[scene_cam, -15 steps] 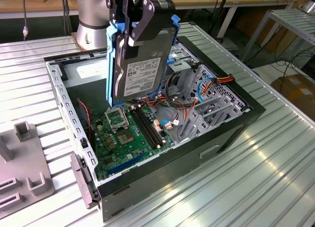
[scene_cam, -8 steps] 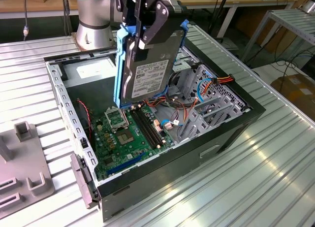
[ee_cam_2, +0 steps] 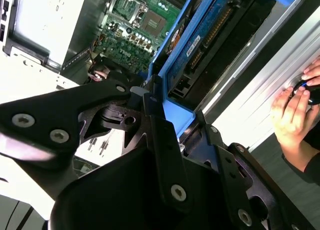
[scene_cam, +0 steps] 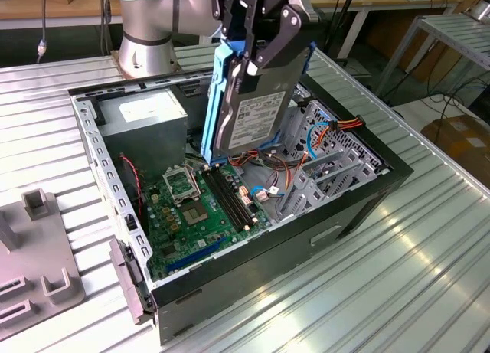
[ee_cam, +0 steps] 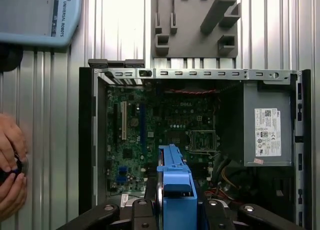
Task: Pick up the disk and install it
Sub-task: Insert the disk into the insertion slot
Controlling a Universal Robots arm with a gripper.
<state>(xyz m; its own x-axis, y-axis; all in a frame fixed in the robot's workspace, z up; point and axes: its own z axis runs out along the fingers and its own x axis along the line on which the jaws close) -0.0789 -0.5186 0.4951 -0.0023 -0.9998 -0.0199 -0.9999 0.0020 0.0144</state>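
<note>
The ribbed metal table [scene_cam: 429,238] carries 1 open computer case [scene_cam: 306,246] lying on its side. Inside the case, a grey power-supply box [scene_cam: 145,116] sits at the end nearest the arm's base, with the green motherboard [scene_cam: 191,215] next to it. A metal drive cage [scene_cam: 329,161] stands towards the exterior view's right.

The disk [scene_cam: 253,119] hangs nearly upright over the motherboard, label facing the exterior camera, its lower end down within the case walls, apart from the cage. The gripper [scene_cam: 256,43] clamps its upper end: 2 black fingers [scene_cam: 268,50] press on the disk's broad faces from opposite sides, the disk running down from between them. In the first wrist view the blue carrier [ee_cam: 176,190] juts out between the fingers.

A person's hands [ee_cam_2: 292,110] rest at the table's edge.
</note>
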